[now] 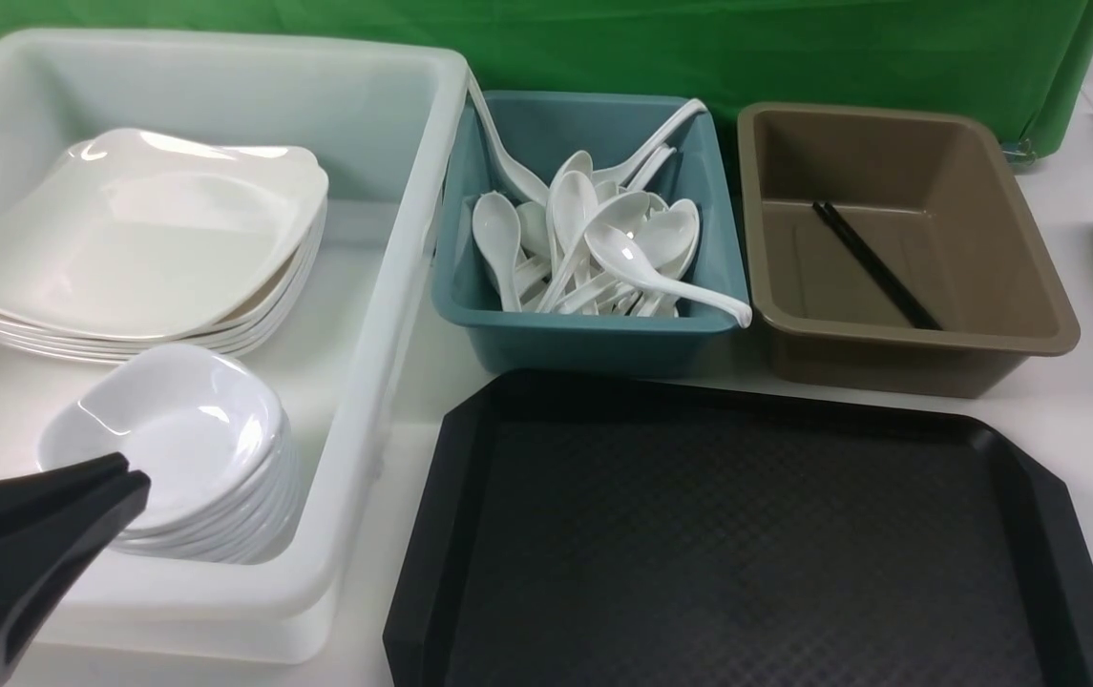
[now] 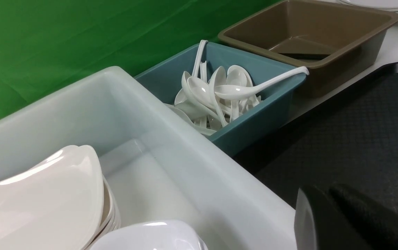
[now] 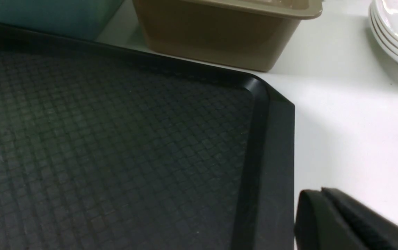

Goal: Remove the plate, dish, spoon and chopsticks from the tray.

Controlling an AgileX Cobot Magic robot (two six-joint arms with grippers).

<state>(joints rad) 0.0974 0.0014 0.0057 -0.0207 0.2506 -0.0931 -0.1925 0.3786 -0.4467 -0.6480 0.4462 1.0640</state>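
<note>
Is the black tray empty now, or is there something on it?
Empty, as far as visible: the front and right wrist views show only bare textured surface on the tray. Its near edge is out of view.

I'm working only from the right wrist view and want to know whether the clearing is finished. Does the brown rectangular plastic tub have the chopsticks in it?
Observer: Yes, the thin straight black chopsticks lie on the floor of the brown rectangular plastic tub.

Operator: And the teal plastic tub, what does it hold?

Observer: A heap of white glossy soup spoons fills the teal plastic tub.

Operator: Any small white dishes put away?

Observer: Yes, a stack of small white glossy dishes sits in the large white plastic bin.
</note>
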